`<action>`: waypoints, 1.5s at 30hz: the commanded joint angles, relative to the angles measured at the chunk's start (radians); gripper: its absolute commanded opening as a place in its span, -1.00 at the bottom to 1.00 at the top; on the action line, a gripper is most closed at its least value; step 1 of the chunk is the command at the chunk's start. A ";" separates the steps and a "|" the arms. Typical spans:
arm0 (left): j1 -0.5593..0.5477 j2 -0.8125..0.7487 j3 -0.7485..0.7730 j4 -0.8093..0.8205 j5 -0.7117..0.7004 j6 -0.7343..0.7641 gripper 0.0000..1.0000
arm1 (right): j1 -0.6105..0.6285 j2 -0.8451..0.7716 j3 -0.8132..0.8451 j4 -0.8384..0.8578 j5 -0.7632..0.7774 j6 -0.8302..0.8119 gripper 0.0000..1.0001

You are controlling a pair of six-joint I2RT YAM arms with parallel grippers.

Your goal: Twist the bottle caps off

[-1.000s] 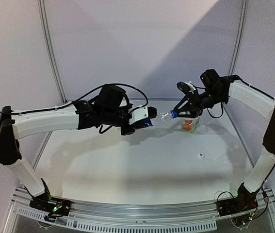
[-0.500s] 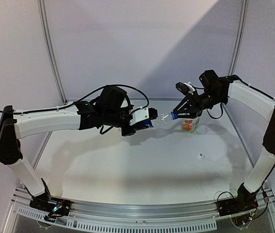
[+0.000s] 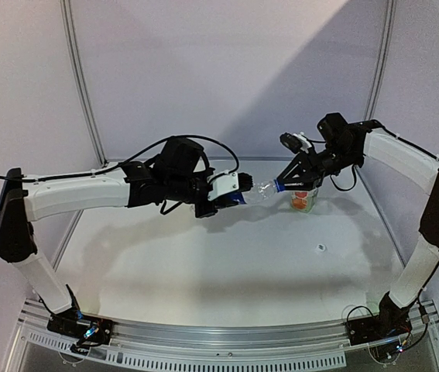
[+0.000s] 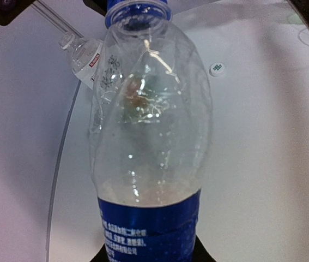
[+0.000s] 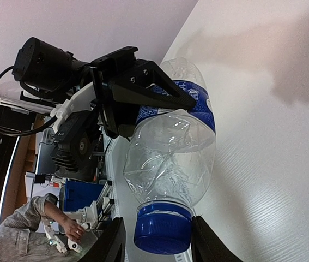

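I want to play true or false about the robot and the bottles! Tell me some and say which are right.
1. The left gripper holds the Pepsi bottle up in the air. True.
2. The blue cap is off the bottle. False: it sits on the neck, and the right gripper has a finger on each side of it.
3. The other bottle lies on its side. False: it stands upright on the table.
4. A white cap lies on the table by itself. True.
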 commanded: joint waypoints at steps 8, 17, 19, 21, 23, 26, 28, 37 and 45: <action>-0.008 0.033 0.029 0.002 -0.007 -0.015 -1.00 | 0.029 -0.004 0.032 -0.096 0.042 -0.128 -1.00; 0.007 0.055 0.039 -0.110 0.115 0.072 -1.00 | 0.180 -0.107 0.086 -0.183 0.530 -0.821 -1.00; 0.008 0.072 0.064 -0.147 0.143 0.076 -1.00 | 0.208 -0.201 -0.075 0.076 0.650 -0.927 -1.00; 0.009 0.084 0.087 -0.166 0.160 0.076 -1.00 | 0.232 -0.340 -0.246 0.357 0.761 -1.017 -1.00; 0.011 0.092 0.092 -0.168 0.169 0.067 -1.00 | 0.236 -0.454 -0.435 0.653 0.816 -1.170 -1.00; 0.012 0.097 0.091 -0.164 0.180 0.047 -1.00 | 0.236 -0.562 -0.696 1.099 0.789 -1.453 -1.00; 0.012 0.101 0.093 -0.163 0.186 0.036 -1.00 | 0.237 -0.599 -0.823 1.301 0.721 -1.601 -1.00; 0.015 0.102 0.087 -0.159 0.167 0.042 -1.00 | 0.237 -0.717 -0.787 0.917 0.690 -1.644 0.41; 0.025 0.067 0.046 -0.145 0.104 0.037 -1.00 | 0.236 -0.752 -0.505 0.322 0.773 -1.170 0.90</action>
